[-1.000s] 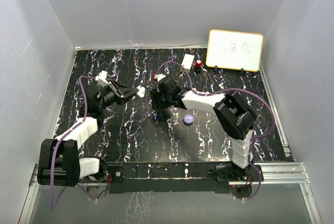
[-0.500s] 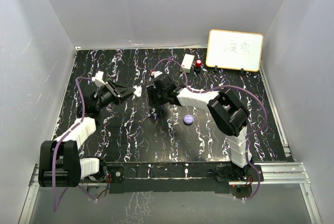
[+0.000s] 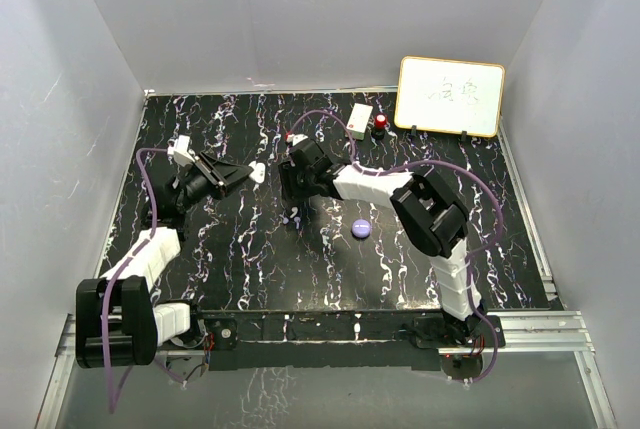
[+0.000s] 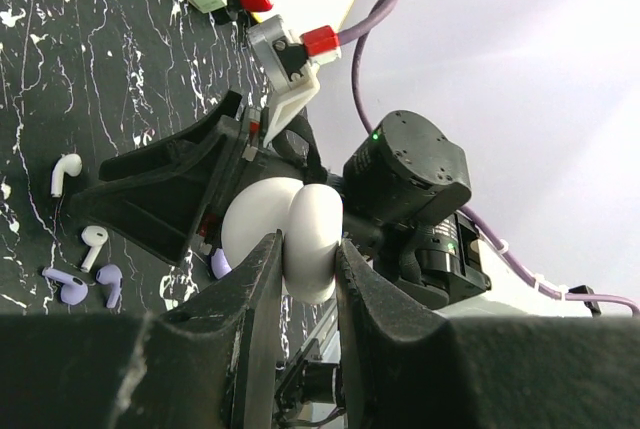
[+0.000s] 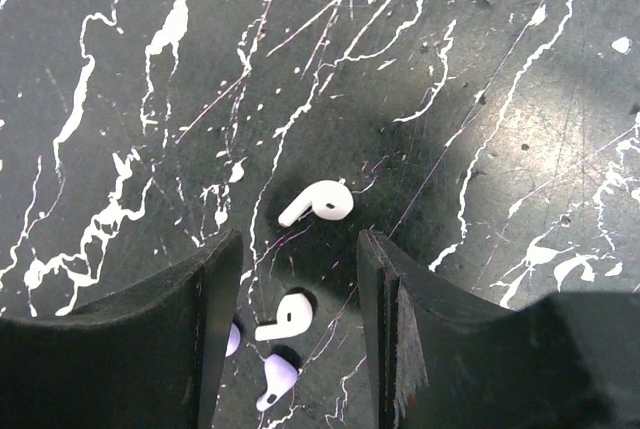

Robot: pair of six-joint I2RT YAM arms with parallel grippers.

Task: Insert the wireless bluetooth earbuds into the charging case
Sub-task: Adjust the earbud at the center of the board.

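Top view: the left claw (image 3: 248, 173) is shut on a white case (image 3: 258, 170) and holds it above the table (image 3: 200, 129). At 3 o'clock from it, near, the right claw (image 3: 292, 201) points down. The earbuds (image 3: 293, 218) lie on the table just below that claw, at 6 o'clock. A purple case (image 3: 361, 230) lies at 4 o'clock from the earbuds, apart from them. A whiteboard (image 3: 450, 96), a red knob (image 3: 380, 122) and a white box (image 3: 360, 120) stand at the far edge, at 1 o'clock.

Left wrist view: the 2 fingers (image 4: 262, 279) press the white case (image 4: 262, 217) from both sides. At 9 o'clock on the table are 2 white earbuds (image 4: 65, 173) and 2 purple earbuds (image 4: 65, 286), close together. The right arm (image 4: 405, 174) is behind the case.

Right wrist view: the right claw (image 5: 300, 241) stands about half wide and holds nothing. 1 white earbud (image 5: 320, 201) lies on the table between the fingers (image 5: 160, 339), touching neither. At 6 o'clock from it lie a 2nd white one (image 5: 285, 317) and a purple one (image 5: 278, 379). Another purple one (image 5: 232, 337) is partly hidden by the left finger.
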